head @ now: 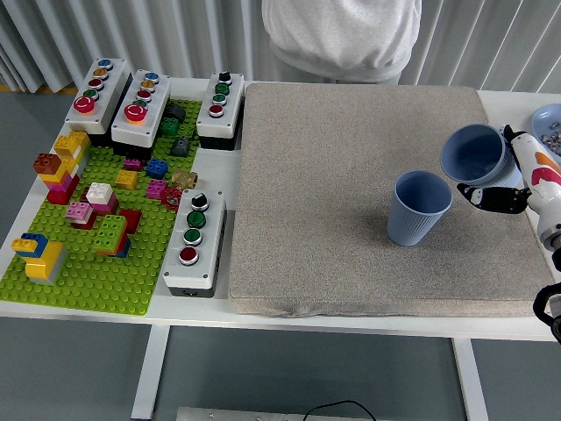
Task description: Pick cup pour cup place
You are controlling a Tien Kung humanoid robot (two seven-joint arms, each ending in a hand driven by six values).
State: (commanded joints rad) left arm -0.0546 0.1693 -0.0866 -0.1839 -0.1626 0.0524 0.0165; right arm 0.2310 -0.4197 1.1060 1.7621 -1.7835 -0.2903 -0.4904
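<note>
Now right hand (513,180) gripping tilted blue cup (474,153), upright cup (420,208) beside

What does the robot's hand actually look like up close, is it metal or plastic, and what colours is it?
Only the right hand shows, at the picture's right edge. Its fingers are black and jointed, and the shell behind them is glossy white with an orange-red mark. A dark, ring-like part of the arm shows lower at the edge. Whether it is metal or plastic cannot be told. No cables show. The left hand is out of view.

White right hand (524,180) with black fingers (491,198), orange marking
</note>
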